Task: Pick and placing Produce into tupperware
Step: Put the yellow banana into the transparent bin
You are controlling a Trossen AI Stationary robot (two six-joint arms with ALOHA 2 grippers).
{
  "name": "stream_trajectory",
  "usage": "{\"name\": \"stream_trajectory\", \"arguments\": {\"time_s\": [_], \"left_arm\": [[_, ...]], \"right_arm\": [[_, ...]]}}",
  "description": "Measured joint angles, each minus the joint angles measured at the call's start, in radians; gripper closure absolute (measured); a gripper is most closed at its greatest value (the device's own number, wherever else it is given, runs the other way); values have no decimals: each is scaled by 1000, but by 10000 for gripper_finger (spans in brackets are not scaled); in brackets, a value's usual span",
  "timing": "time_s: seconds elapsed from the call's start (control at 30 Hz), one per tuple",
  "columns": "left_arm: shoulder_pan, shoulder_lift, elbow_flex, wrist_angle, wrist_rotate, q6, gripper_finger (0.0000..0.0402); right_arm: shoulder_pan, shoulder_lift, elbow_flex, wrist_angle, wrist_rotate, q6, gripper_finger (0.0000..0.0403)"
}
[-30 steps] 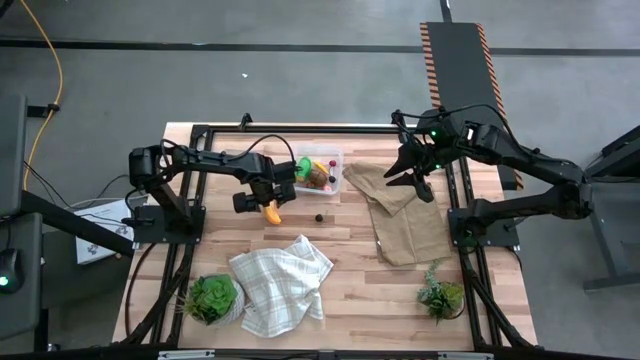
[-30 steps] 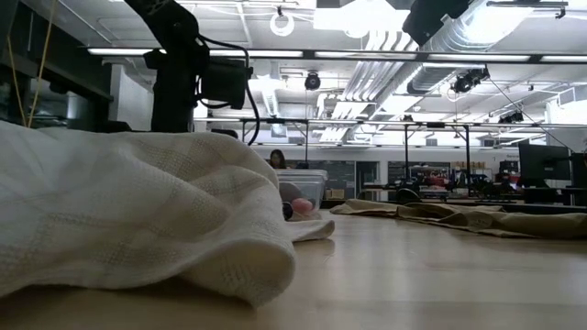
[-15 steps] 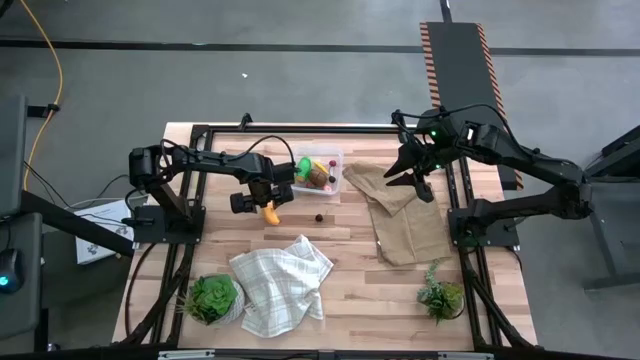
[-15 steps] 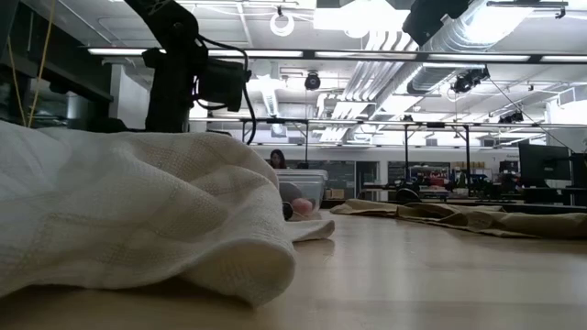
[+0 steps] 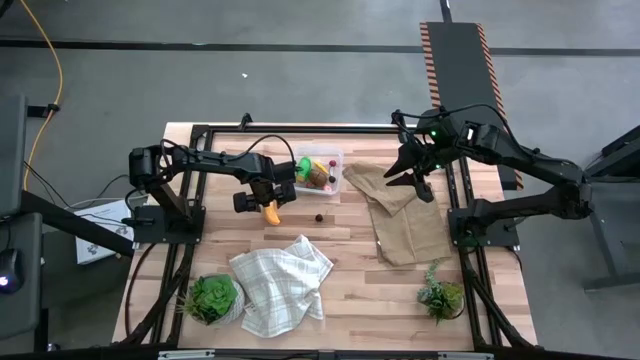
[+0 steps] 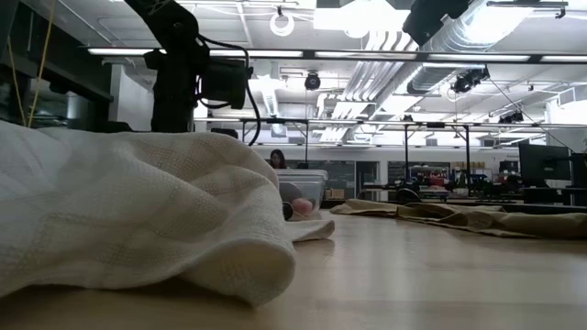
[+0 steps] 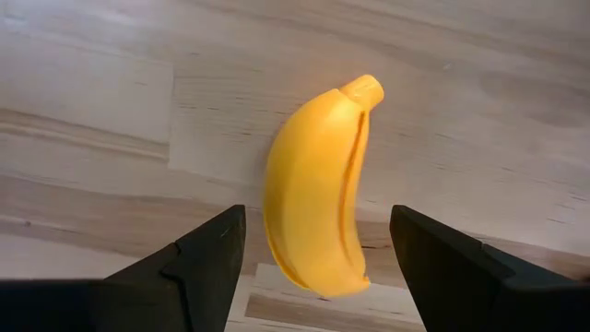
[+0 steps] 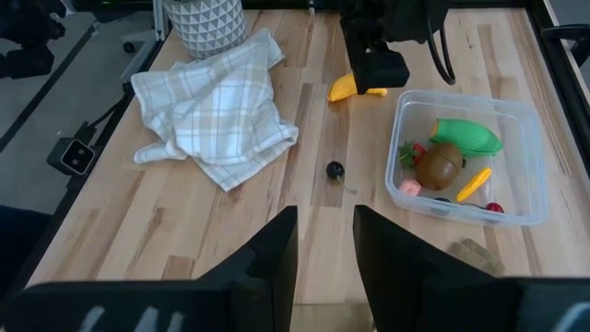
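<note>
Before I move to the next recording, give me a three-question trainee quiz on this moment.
1. True or false: the banana already lies in the tupperware.
2. Which gripper is over the banana? A) left B) right
3. Fill in: the dark berry lies on the bare ____ between the white checked cloth and the tupperware.

Key: 1. False; it lies on the table, between the left gripper's open fingers. 2. A; the right gripper hovers over the brown cloth. 3. Table.
</note>
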Motion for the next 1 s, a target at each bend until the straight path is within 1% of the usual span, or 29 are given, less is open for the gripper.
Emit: {"name": "stream_trajectory", "arguments": {"time_s": [0.67,0.73,0.87,1.0], "left_arm": [[0,0,-1,1,8,1,144],[0,0,-20,35,13,0,144],[0,0,-60,90,54,-29,144],[-30,0,-64,92,16,-55,144]], "right_arm": [[0,0,0,-1,0,-1,304],[0,0,0,-1,0,-1,304],[0,0,0,-1,0,-1,304],[0,0,0,-1,0,-3,304]]}}
